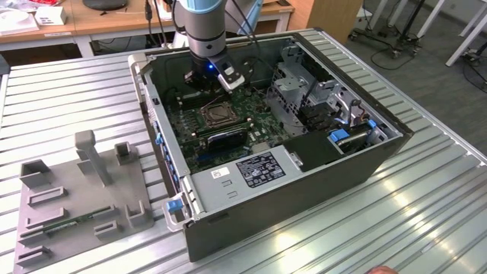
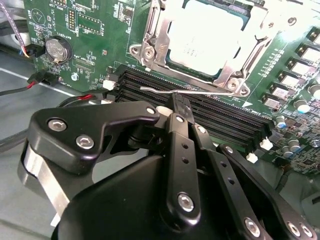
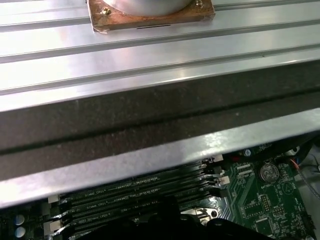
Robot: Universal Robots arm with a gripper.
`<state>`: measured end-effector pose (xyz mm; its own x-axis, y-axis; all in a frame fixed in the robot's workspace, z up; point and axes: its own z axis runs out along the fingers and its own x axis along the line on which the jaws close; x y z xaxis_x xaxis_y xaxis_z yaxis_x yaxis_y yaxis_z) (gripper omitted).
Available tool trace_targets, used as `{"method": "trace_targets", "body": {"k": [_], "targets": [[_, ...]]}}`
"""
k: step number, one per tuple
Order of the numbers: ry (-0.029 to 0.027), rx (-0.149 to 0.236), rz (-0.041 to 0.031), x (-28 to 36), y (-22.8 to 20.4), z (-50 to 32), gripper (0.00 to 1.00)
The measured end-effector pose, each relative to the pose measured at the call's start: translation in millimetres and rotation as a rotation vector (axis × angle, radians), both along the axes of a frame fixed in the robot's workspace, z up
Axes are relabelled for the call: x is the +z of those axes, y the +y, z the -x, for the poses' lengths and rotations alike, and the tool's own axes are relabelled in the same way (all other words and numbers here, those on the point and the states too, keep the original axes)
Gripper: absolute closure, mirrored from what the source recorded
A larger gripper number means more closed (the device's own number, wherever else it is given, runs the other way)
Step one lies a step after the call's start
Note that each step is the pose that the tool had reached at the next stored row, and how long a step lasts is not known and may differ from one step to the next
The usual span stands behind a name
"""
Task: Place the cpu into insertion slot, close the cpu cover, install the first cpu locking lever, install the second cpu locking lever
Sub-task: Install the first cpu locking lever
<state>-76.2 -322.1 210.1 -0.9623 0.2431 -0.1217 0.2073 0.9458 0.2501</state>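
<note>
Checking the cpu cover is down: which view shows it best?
Second wrist view: the cpu cover is close up, lying flat around the cpu. The exterior view has it small; the first wrist view, a silvery edge at most.

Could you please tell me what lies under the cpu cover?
The cpu shows its silver-grey top through the window of the cpu cover, whose frame overlaps its edges. The insertion slot beneath is covered by the chip.

The second wrist view's edge cuts off the cpu (image 2: 210,30) and, seemingly, part of the cpu cover (image 2: 156,42).
</note>
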Motion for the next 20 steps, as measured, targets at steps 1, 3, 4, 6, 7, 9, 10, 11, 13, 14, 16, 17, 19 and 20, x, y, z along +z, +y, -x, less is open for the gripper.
{"method": "trace_targets", "body": {"k": [1,3,4,6,7,9,10,11,13,14,16,17,19,20], "targets": [[0.0001,0.000,0.0002,0.1,-0.1,0.0,0.89],[0.0001,0.000,0.0005,0.3,-0.4,0.0,0.89],[0.0001,0.000,0.0008,0.3,-0.5,0.0,0.89],[0.0001,0.000,0.0011,0.2,-0.8,0.0,0.89],[0.0000,0.000,0.0012,0.2,-1.1,0.0,0.89],[0.0001,0.000,0.0015,0.2,-1.6,0.0,0.89],[0.0000,0.000,0.0016,0.2,-1.8,0.0,0.89],[0.0001,0.000,0.0019,0.2,-2.1,0.0,0.89],[0.0001,0.000,0.0025,0.3,-2.7,0.0,0.89],[0.0001,0.000,0.0027,0.3,-2.9,0.0,0.89],[0.0001,0.000,0.0030,0.3,-3.1,0.0,0.89],[0.0001,0.000,0.0030,0.2,-3.1,0.0,0.89],[0.0001,0.000,0.0030,0.0,-3.2,0.0,0.89],[0.0001,0.000,0.0030,-0.2,-3.2,0.0,0.89]]}}
